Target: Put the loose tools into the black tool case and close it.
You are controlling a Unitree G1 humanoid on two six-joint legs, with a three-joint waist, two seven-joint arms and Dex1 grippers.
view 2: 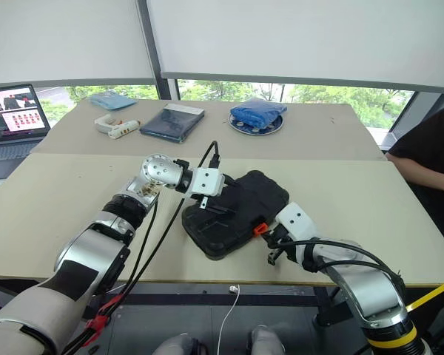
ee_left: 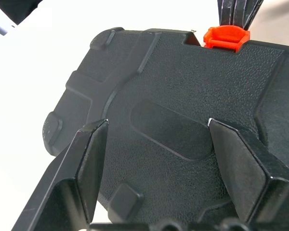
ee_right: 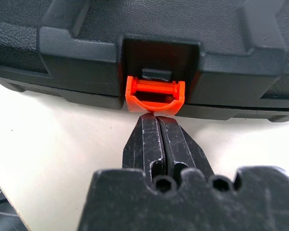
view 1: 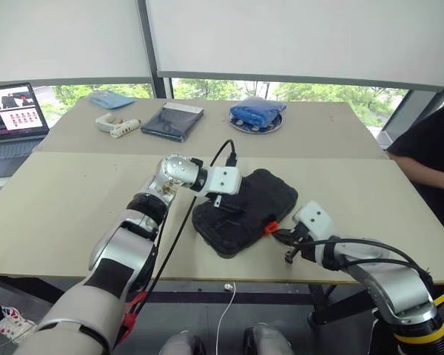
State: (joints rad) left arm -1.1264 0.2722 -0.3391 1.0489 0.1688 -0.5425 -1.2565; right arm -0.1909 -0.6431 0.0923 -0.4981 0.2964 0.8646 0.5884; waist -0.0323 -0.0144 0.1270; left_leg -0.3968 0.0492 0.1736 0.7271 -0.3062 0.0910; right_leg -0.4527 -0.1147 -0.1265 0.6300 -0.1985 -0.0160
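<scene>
The black tool case [view 1: 255,198] lies on the near table with its lid down, so the loose tools are hidden. Its orange latch [ee_right: 155,94] sits on the side facing my right arm and hangs flipped outward. My left gripper [ee_left: 156,122] is open, its two fingers spread wide over the textured lid near the case's left end. My right gripper [ee_right: 155,115] is shut with nothing between its fingers. Its tips are right at the lower lip of the latch [view 1: 270,228], just off the case's edge near the front of the table.
On the far table lie a dark flat pouch [view 1: 172,120], a blue cloth on a plate [view 1: 257,115], a white handled item [view 1: 117,126] and a light blue packet [view 1: 111,98]. A laptop [view 1: 11,118] stands at far left. A person in black [view 1: 429,155] sits at right.
</scene>
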